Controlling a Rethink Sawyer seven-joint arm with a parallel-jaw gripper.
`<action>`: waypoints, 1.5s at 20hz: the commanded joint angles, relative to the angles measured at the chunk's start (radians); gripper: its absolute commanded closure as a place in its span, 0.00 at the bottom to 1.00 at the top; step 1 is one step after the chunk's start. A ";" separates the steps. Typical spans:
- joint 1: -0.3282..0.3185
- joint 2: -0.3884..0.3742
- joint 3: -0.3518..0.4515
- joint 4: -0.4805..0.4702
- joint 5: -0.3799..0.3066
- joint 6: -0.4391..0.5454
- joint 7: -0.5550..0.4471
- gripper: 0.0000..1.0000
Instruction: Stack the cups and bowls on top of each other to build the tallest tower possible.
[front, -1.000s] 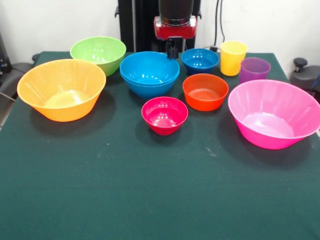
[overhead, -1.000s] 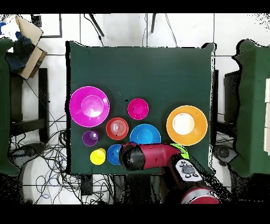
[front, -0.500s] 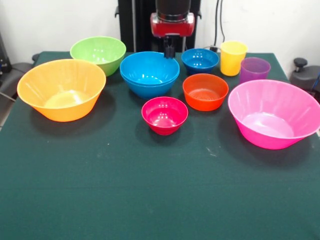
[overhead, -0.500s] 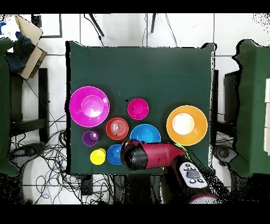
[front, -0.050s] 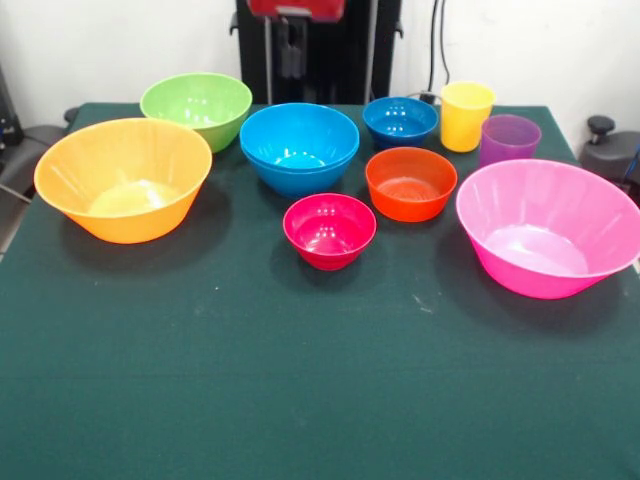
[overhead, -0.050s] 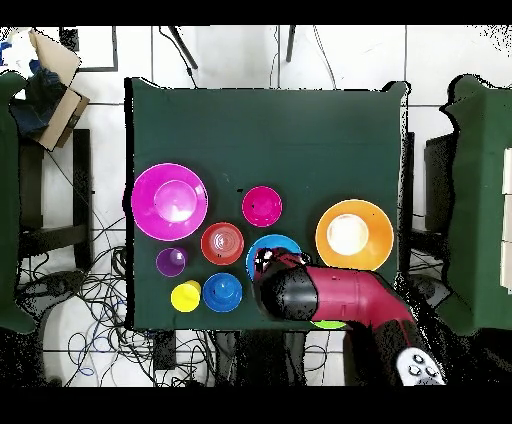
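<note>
Green cloth covers the table we are looking at, and every bowl and cup sits on it separately, apart from two light blue bowls nested one inside the other; no taller tower stands.

We see the red and black arm reaching over the table's robot-side edge in the overhead view, its end above the light blue pair. In the front view only the gripper shows, red and black, at the top edge, and we cannot tell whether its fingers are apart or together.

Going by size: the pink bowl lies well apart from the gripper, at the front view's right edge. The large orange bowl lies well apart at the left. The green bowl is near the gripper, to its left. The light blue pair sits just below it. The orange-red bowl and the crimson bowl lie further toward the camera. The dark blue bowl is near, to the right. Beyond it stand the yellow cup and the purple cup, just beside each other.
</note>
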 joint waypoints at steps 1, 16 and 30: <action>-0.056 -0.134 0.172 0.062 0.060 0.159 -0.194 1.00; -0.171 -0.033 0.224 0.075 -0.098 0.030 -0.142 1.00; -0.293 0.044 0.323 0.049 -0.167 0.063 -0.182 1.00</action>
